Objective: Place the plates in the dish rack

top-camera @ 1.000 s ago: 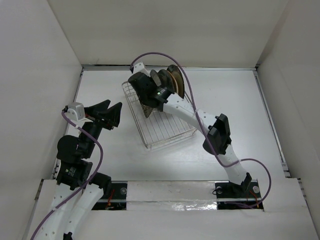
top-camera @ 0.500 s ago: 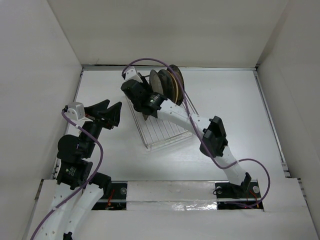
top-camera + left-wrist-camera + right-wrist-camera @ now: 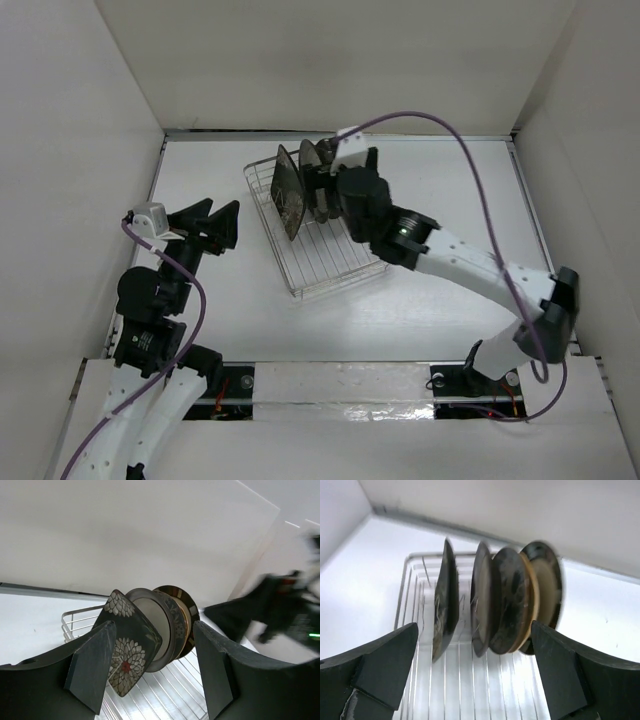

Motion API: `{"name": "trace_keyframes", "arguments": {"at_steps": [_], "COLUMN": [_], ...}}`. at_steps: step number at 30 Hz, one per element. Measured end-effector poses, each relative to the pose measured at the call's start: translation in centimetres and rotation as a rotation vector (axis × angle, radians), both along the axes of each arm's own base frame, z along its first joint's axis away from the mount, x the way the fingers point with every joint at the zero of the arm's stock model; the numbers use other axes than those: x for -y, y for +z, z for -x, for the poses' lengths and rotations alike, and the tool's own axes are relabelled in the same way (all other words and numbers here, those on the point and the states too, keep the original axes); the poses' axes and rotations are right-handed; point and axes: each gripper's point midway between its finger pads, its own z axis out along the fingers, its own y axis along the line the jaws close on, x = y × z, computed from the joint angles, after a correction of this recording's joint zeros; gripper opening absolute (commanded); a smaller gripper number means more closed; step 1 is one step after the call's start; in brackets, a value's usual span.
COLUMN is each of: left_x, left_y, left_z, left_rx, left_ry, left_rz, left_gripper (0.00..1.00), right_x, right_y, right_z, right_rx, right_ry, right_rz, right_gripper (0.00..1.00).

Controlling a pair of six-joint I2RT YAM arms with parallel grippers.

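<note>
Right end effector [image 3: 472, 680]: hanging released, its two dark fingers [image 3: 385, 665] spread wide and grasping nothing. It is hovering over the dish rack [image 3: 318, 268], close in front of the plates [image 3: 507, 600], which are showing in the gap between the fingers in the right wrist view. The plates are standing on edge in the far part of the dish rack. A dark plate [image 3: 445, 600] is standing slightly apart on the left, and the others are crowding together to its right, ending in a gold plate [image 3: 547, 587] with a dark rim. Left end effector [image 3: 155, 675]: also hanging released, fingers apart and empty, well apart from the dish rack on its left side and facing it. In the left wrist view the dark plate with white floral motif [image 3: 127, 652] is leaning nearest, a silver-rimmed cream plate [image 3: 152, 625] is sitting behind it, and the gold one is behind that. The dish rack is sitting at an angle on the white desk [image 3: 450, 190].
</note>
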Motion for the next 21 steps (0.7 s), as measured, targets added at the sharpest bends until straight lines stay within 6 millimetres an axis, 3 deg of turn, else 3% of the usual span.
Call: {"name": "trace_keyframes", "arguments": {"at_steps": [2,5,6,7,9,12,16,21], "left_x": [0.0,0.0,0.0,0.0,0.0,0.1,0.5,0.9], "left_y": [-0.2,-0.6,-0.7,-0.8,-1.2,-2.0,-3.1,-4.1], "left_z": [-0.3,-0.7,-0.8,-1.0,-1.2,-1.6,-2.6,-3.4], "left_rx": [-0.008,-0.025,-0.029,-0.033,-0.039,-0.058,-0.095,-0.129], "left_ry": [0.007,0.014,0.015,0.016,0.02,0.023,0.02,0.019], "left_rz": [-0.001,-0.005,-0.006,-0.007,-0.009,-0.018,-0.034,-0.049], "left_gripper": [0.61,0.62,0.62,0.62,0.65,0.66,0.66,0.66], "right_x": [2.8,9.1,10.3,14.0,19.0,24.7,26.6,25.6], "right_y": [2.1,3.4,3.7,3.0,2.4,0.6,-0.9,-3.9], "right_z": [1.4,3.4,3.6,3.9,4.3,4.7,4.0,2.6], "right_rx": [0.055,0.125,0.144,0.162,0.198,0.228,0.22,0.14], "right_ry": [-0.012,-0.075,-0.092,-0.153,-0.248,-0.364,-0.394,-0.362], "right_rz": [-0.095,-0.229,-0.279,-0.311,-0.393,-0.477,-0.537,-0.532], "right_gripper": [0.99,0.95,0.93,0.93,0.92,0.92,0.92,0.91]}}
